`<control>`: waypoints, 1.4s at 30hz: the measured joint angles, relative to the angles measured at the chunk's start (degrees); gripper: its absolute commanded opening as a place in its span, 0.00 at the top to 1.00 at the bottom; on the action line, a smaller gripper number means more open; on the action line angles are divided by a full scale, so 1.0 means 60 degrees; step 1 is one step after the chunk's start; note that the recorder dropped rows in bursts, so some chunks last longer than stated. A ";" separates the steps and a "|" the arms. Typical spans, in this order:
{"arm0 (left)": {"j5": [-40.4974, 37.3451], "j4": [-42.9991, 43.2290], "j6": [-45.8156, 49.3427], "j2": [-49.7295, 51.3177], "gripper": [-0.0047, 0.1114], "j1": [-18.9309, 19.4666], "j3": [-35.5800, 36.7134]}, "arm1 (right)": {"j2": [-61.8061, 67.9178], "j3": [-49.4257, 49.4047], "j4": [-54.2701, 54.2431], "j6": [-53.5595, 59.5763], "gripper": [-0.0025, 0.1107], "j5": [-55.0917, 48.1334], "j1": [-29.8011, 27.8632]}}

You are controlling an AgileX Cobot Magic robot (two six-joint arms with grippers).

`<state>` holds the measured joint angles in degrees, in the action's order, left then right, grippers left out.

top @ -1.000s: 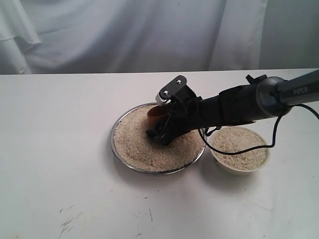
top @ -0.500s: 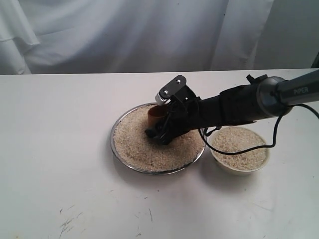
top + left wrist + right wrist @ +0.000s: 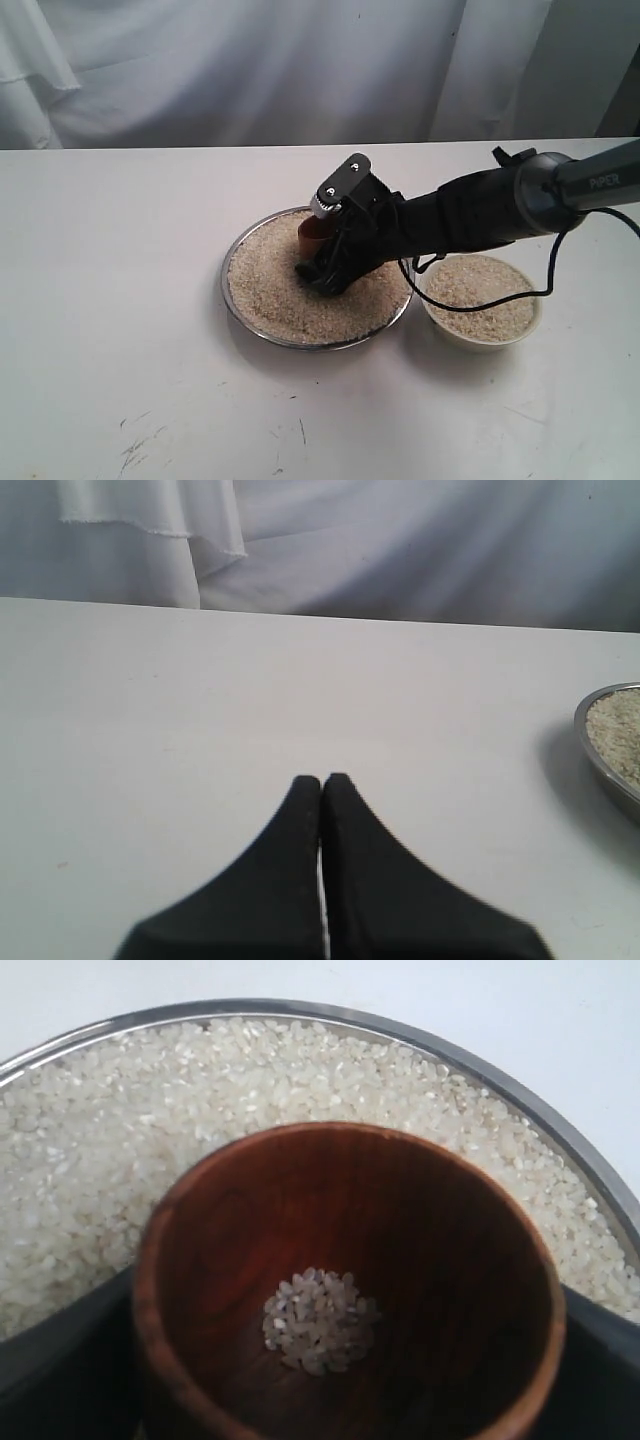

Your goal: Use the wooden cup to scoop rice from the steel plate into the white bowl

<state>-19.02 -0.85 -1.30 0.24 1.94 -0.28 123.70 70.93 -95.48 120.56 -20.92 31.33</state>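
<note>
The steel plate (image 3: 226, 290) lies mid-table, filled with rice (image 3: 268, 290). My right gripper (image 3: 320, 262) reaches over it from the right, shut on the wooden cup (image 3: 313, 232), which is low over the grains near the plate's far side. In the right wrist view the cup (image 3: 350, 1200) fills the frame, mouth toward the camera. A small clump of rice (image 3: 318, 1320) lies at its bottom, and a dark finger (image 3: 60, 1360) is on each side. The white bowl (image 3: 480, 340), right of the plate, holds rice (image 3: 480, 296). My left gripper (image 3: 322, 780) is shut and empty over bare table.
The white tabletop (image 3: 120, 300) spreads wide to the left and front, with faint scuff marks near the front. A white cloth backdrop (image 3: 250, 70) hangs behind. A black cable (image 3: 548, 270) loops from the right arm above the bowl. The plate's rim (image 3: 580, 728) shows in the left wrist view.
The right gripper has turned slightly with the cup over the plate, and the cup's mouth shows more. The plate and bowl have stayed put.
</note>
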 measured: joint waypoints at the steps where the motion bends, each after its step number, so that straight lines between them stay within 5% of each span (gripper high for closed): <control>1: 0.0000 0.0000 0.0000 0.0000 0.96 0.0000 0.0000 | -0.0059 0.0000 0.0171 0.0000 0.98 0.0156 0.0000; 14: 0.0000 0.0000 0.0000 0.0000 0.96 0.0000 0.0000 | -0.1510 0.0000 0.3485 0.0000 0.98 0.1277 0.0079; 24: 0.0000 0.0000 0.0000 0.0000 0.96 0.0000 0.0000 | -0.1188 0.0000 1.1345 0.0041 0.98 0.5234 0.1151; 30: 0.0000 0.0000 0.0000 0.0000 0.96 0.0000 0.0000 | -0.0080 0.0412 1.4447 0.0041 0.98 0.6386 0.1191; 42: 0.0000 0.0000 0.0000 0.0000 0.96 0.0000 0.0000 | 0.0834 0.1782 1.6532 0.0041 0.98 0.6742 0.1532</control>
<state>-19.02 -0.85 -1.30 0.24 1.94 -0.28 128.70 81.62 3.71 120.81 19.53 40.52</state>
